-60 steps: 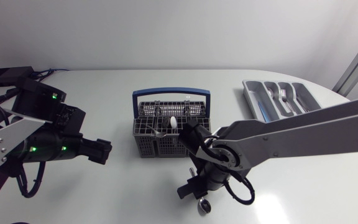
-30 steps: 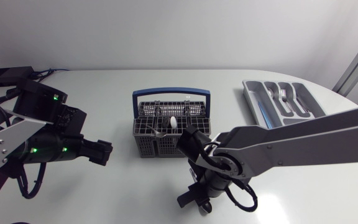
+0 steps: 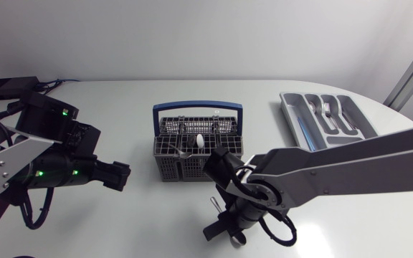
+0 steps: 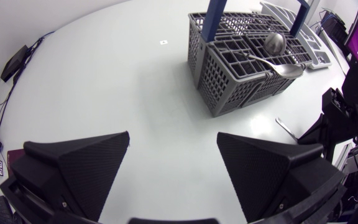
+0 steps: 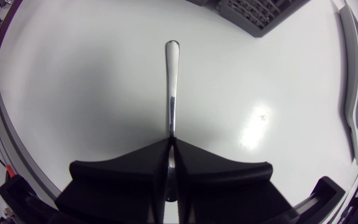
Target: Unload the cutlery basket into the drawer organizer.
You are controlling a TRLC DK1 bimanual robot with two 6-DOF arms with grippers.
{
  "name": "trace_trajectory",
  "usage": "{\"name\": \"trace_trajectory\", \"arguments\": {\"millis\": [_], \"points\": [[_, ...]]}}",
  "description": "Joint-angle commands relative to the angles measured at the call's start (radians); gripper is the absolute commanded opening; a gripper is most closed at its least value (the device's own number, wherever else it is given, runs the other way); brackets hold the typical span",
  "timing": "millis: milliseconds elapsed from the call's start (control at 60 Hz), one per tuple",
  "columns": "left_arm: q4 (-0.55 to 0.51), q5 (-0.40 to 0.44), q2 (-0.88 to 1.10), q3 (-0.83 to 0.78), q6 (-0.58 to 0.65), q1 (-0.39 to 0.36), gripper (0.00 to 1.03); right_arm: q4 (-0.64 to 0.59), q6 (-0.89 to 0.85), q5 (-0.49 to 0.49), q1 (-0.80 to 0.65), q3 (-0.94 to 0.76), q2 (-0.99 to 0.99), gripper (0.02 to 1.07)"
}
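Right wrist view clearest, tool (image 5: 170,142) pinching cutlery handle (image 5: 172,74)

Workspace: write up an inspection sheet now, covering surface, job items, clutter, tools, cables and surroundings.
Surface: white table, glossy, with a small mark on it.
Job's things: cutlery basket with a blue handle, mid-table, spoons lying in it; drawer organizer at the far right, forks in one compartment; one metal utensil out of the basket, type cannot be told.
Clutter: nothing seen.
Tools: left tool open and empty, short of the basket; right tool shut on the utensil's handle, in front of the basket.
Cables: black loops at the right arm's wrist; black box with leads at the table's far left edge.
Surroundings: white wall behind the table, monitor and other equipment beyond it.
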Motion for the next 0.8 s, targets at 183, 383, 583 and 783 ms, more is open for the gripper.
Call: {"name": "trace_trajectory", "arguments": {"millis": [183, 383, 583, 783], "points": [[0.003, 0.002, 0.013, -0.021, -0.019, -0.010, 0.99, -0.130, 0.018, 0.031, 0.001, -0.029, -0.196, 0.08], [0.002, 0.002, 0.012, -0.021, -0.019, -0.010, 0.99, -0.174, 0.054, 0.039, -0.142, -0.031, -0.262, 0.08], [0.002, 0.002, 0.009, -0.021, -0.019, -0.012, 0.99, -0.205, 0.096, 0.039, -0.305, -0.035, -0.343, 0.08], [0.002, 0.002, 0.004, -0.021, -0.019, -0.012, 0.99, -0.191, 0.164, 0.068, -0.516, -0.041, -0.402, 0.08]]}}
